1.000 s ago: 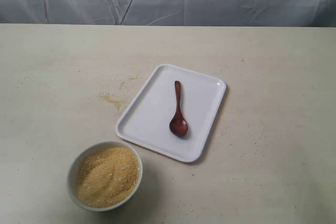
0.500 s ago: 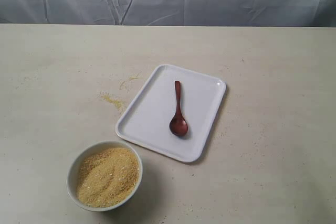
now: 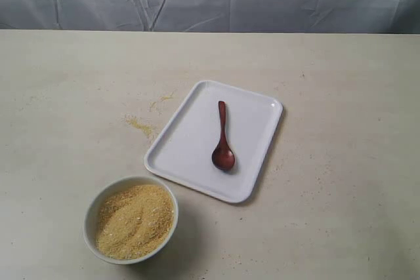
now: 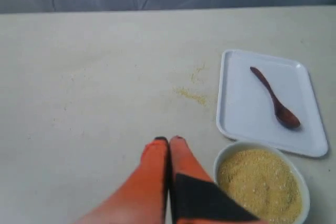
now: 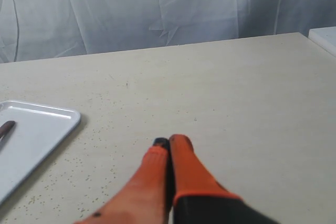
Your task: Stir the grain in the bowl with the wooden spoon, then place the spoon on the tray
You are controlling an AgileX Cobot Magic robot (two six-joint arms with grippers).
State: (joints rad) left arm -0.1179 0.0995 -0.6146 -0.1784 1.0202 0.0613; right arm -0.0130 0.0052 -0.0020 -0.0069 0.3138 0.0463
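Nothing was moved in the last sec: wooden spoon (image 3: 222, 137) was left on tray (image 3: 184, 142), grain (image 3: 134, 221) in bowl (image 3: 92, 211); left pincer (image 4: 169, 140) & right pincer (image 5: 169, 141) were held closed, empty; task judged unstarted or done

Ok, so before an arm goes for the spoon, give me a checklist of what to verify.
1. Wooden spoon free to grasp: ok, it lies alone on the tray.
2. Bowl upright, holding the grain: ok.
3. Left gripper open for a pickup: not ok, jaws shut, nothing held.
4. Right gripper open: not ok, jaws shut, nothing held.
5. Surface clean: not ok, spilled grains lie beside the tray.
6. Stirring already done: cannot tell.
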